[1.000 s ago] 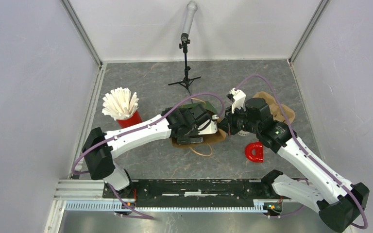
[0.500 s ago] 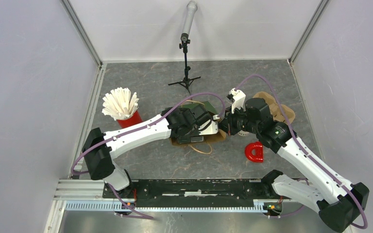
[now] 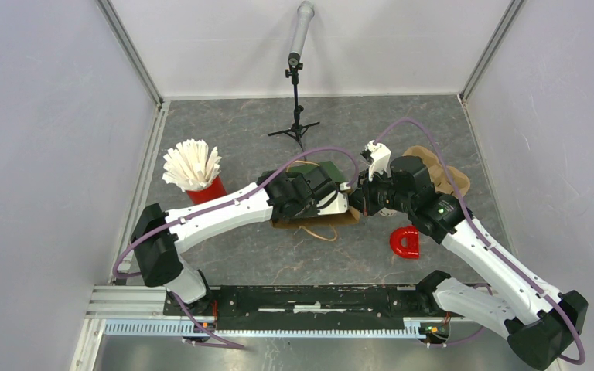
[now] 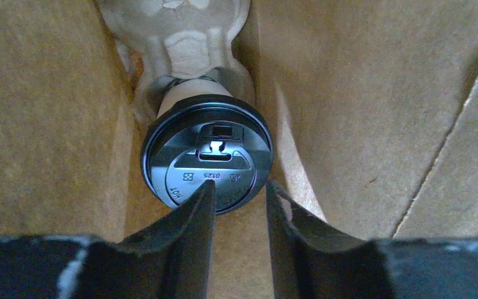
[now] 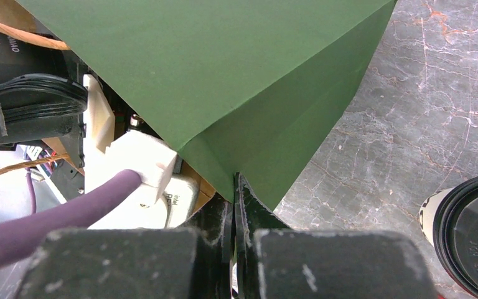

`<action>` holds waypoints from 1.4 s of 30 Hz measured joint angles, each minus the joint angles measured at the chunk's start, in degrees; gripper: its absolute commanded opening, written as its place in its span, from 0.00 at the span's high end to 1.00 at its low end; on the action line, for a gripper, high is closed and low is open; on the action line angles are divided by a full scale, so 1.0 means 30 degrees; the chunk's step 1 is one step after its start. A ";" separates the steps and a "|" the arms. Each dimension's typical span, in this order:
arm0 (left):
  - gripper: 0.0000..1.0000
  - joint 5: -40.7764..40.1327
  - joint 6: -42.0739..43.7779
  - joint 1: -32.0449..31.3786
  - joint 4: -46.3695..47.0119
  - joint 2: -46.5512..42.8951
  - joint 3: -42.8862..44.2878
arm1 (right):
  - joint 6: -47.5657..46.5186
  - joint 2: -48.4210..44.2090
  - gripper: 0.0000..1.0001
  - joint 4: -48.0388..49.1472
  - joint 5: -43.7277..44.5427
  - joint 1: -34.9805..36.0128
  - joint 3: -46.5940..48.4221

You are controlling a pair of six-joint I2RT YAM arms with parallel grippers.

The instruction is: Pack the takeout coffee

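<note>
At the left of the overhead view a red cup (image 3: 207,190) full of white sticks (image 3: 191,164) stands on the grey marbled desk (image 3: 240,135). Just beside it, the left arm (image 3: 216,215) reaches toward the middle of the frame and into the mouth of the green paper bag (image 3: 331,171), which stands upright with its brown lining showing.

The left wrist view looks down the inside of that bag. The left gripper (image 4: 239,187) is partly open and grips nothing, with bare brown paper showing between its two dark fingers (image 4: 200,215). Just past their tips is the takeout coffee (image 4: 206,162), well inside the bag with its round black lid facing the camera. Its cream body points away toward a pale moulded carrier (image 4: 180,37) at the top of the frame. The left fingertip overlaps the lid's lower rim; I cannot tell if they touch.

A microphone stand (image 3: 297,100) is at the top centre of the overhead view. Right of the bag, the right gripper (image 5: 234,187) is closed, pinching a corner of the green paper. At the lower right edge of the right wrist view a second lidded cup (image 5: 470,230) stands on the desk. Further right in the overhead view lie a red U-shaped piece (image 3: 406,242) and, behind the right arm, a brown cardboard shape (image 3: 433,162).
</note>
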 measured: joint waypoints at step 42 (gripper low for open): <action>0.74 -0.1144 0.1093 0.1246 0.3104 0.0481 -0.2186 | -0.0080 -0.0007 1.00 -0.0015 0.0357 0.0000 0.0000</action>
